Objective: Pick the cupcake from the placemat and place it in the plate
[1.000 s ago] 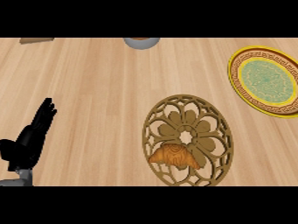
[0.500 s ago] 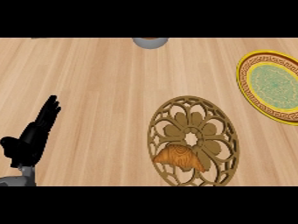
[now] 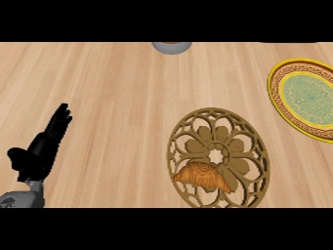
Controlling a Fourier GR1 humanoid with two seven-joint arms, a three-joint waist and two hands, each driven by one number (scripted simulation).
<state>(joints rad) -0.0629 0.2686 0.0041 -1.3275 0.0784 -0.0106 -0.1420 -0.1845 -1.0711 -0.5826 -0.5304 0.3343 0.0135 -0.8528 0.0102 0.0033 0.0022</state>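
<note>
Cupcake sits on the placemat, plate off to the right.
Lower left: the left hand (image 3: 43, 149) rests open, fingers straight and pressed together, pointing up. Top centre, a grey bowl (image 3: 172, 47). Lower centre-right, the cupcake (image 3: 203, 177) lies on the placemat's (image 3: 218, 157) lower part. Upper right, the plate (image 3: 312, 99), well apart.

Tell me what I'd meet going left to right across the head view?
Left hand → grey object at the far edge → cupcake on the placemat → plate.
</note>
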